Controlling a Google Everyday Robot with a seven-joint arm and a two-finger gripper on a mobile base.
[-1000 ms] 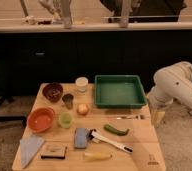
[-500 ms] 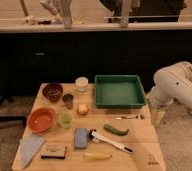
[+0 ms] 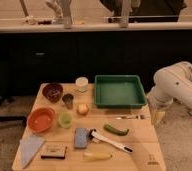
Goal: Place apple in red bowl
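The end effector [image 3: 157,116] hangs just off the right edge of the surface [image 3: 139,137], fingers spread and empty. The apple [image 3: 82,108] sits near the middle of the surface, well apart from it to the left, past the near left corner of the green tray [image 3: 120,92]. Being round, it offers no long axis to align with. The red bowl [image 3: 40,120] lies farther left, slightly nearer, beyond a pale green cup [image 3: 65,119].

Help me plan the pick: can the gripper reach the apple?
Probably yes. The gripper hangs open beside the table's right edge; the apple sits uncovered mid-table, apart from the green tray and dark cup, free from above.
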